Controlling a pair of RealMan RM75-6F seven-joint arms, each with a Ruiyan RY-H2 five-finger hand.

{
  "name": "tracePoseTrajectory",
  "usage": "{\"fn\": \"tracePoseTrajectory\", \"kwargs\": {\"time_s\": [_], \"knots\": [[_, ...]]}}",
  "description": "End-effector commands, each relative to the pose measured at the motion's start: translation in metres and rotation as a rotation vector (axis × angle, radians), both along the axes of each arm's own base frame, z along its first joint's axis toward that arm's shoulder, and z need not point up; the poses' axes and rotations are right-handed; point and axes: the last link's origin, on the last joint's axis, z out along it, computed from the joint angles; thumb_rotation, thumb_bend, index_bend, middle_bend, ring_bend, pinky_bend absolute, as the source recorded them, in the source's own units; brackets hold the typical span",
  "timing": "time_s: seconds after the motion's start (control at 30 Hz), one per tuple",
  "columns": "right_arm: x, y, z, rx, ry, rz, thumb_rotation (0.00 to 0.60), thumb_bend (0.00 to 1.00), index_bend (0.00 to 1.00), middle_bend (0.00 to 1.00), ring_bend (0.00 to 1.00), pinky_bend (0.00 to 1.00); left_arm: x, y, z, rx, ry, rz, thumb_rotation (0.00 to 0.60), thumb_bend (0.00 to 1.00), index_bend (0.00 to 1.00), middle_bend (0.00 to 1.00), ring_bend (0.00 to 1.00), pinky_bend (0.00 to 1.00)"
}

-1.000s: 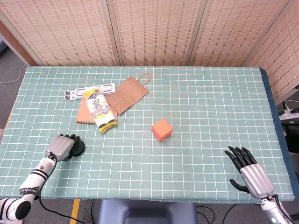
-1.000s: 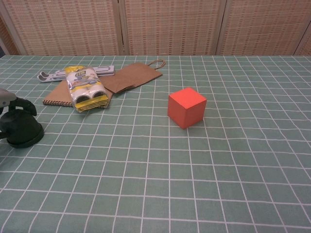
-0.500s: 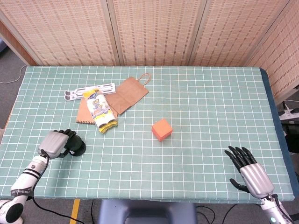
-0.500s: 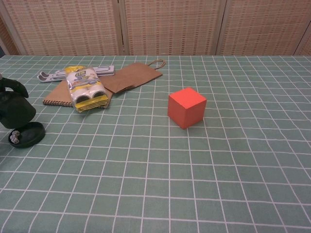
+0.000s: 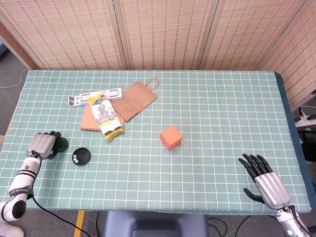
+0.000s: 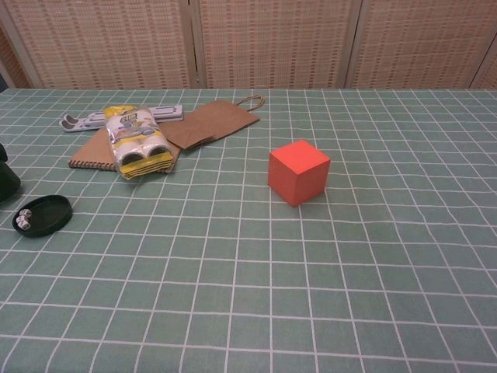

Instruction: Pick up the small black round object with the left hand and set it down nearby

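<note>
My left hand (image 5: 42,144) is near the table's left edge, and its fingers grip a small black round object (image 5: 59,143) shaped like a cup. In the chest view only a dark sliver of that object (image 6: 6,182) shows at the left border. Just to its right a flat black dish (image 5: 81,156) lies on the cloth, with small white pieces (image 6: 25,219) on it, apart from the hand. My right hand (image 5: 264,181) hovers at the front right corner, fingers spread and empty.
An orange cube (image 5: 171,137) stands mid-table. At the back left lie a yellow packet (image 5: 105,117), a brown notebook (image 5: 89,120), a paper bag (image 5: 134,99) and a white strip tool (image 5: 94,95). The green checked cloth (image 5: 217,113) covers the table.
My left hand has lifted the black cup off the dish and carried it left, uncovering the dish and its white pieces. The right hand has stayed put.
</note>
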Motion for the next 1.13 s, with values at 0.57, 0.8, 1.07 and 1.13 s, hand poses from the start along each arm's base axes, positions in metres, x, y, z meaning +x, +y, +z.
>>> {"fn": "tracePoseTrajectory", "kwargs": {"time_s": [0.57, 0.8, 1.07, 1.13], "knots": [[0.001, 0.002, 0.003, -0.015, -0.007, 0.0, 0.6, 0.18, 0.0, 0.0, 0.0, 0.0, 0.012, -0.023, 0.006, 0.029, -0.082, -0.002, 0.6, 0.4, 0.0, 0.0, 0.0, 0.2], [0.0, 0.001, 0.004, -0.029, -0.011, -0.01, 0.6, 0.18, 0.0, 0.0, 0.0, 0.0, 0.017, -0.126, 0.009, 0.147, -0.395, -0.264, 0.6, 0.4, 0.0, 0.0, 0.0, 0.15], [-0.002, -0.001, 0.004, -0.041, 0.003, -0.026, 0.6, 0.18, 0.0, 0.0, 0.0, 0.0, 0.014, -0.167, 0.009, 0.114, -0.383, -0.331, 0.6, 0.39, 0.0, 0.0, 0.0, 0.09], [-0.002, 0.0, 0.003, -0.039, 0.004, -0.027, 0.6, 0.18, 0.0, 0.0, 0.0, 0.0, 0.014, -0.165, 0.012, 0.13, -0.38, -0.337, 0.6, 0.39, 0.0, 0.0, 0.0, 0.09]]}}
